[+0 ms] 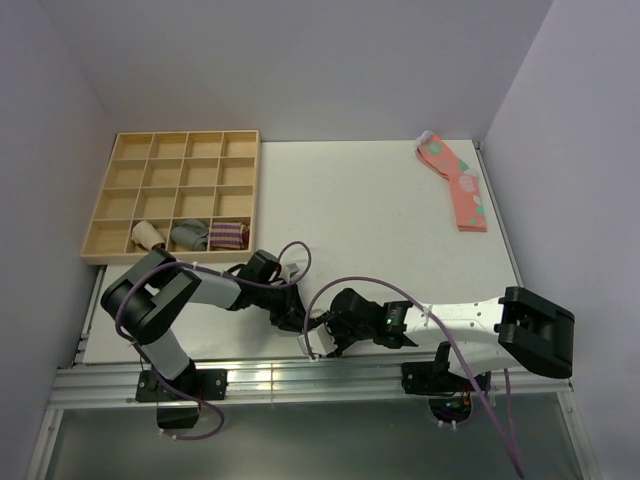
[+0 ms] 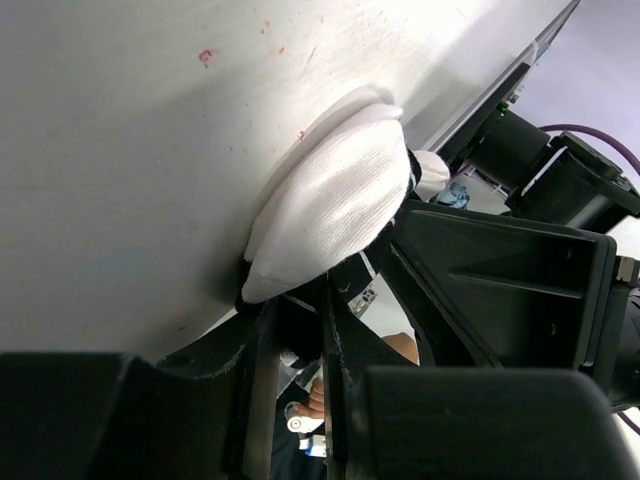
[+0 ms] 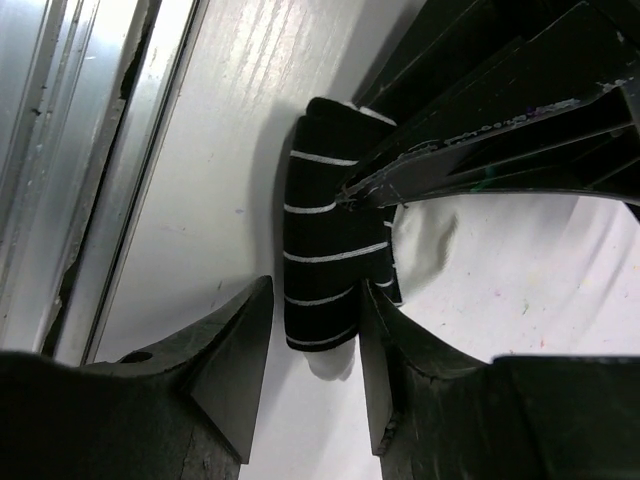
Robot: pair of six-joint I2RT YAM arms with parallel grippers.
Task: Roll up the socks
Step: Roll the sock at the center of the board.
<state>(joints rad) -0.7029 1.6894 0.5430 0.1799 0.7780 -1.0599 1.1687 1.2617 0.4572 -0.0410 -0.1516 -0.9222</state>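
Holding the socks (image 3: 320, 265) at the near edge of the bench (image 1: 380, 220).
We see our left tool (image 2: 297, 305) clenched on their black striped part, our right tool (image 3: 315, 300) released, its fingers straddling the striped roll.

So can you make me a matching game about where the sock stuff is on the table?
Things:
1. black socks
2. pink socks
3. tray
4. purple bundle

Places:
A. far right of the table
B. near edge of the table
C. far left of the table
D. inside the tray

Pairs: 1-B, 2-A, 3-C, 4-D
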